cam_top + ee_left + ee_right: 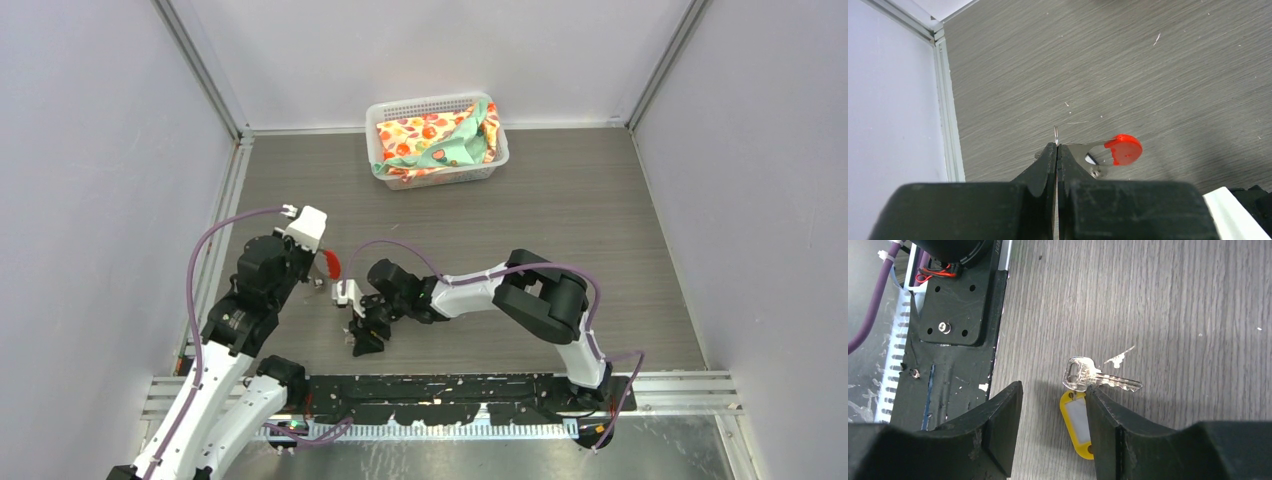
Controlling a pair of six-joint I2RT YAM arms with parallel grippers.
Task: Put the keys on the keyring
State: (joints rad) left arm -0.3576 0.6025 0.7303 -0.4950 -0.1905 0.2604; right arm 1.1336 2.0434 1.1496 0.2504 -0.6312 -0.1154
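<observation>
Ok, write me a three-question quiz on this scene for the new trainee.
1. True or false: the left claw is shut on the keyring that carries the red tag.
2. The silver key lying near the open right claw has a plastic tag of which colour? A) yellow B) green C) blue
3. Fill in: the white basket at the far end holds a patterned ____.
Key: 1 true; 2 A; 3 cloth.
</observation>
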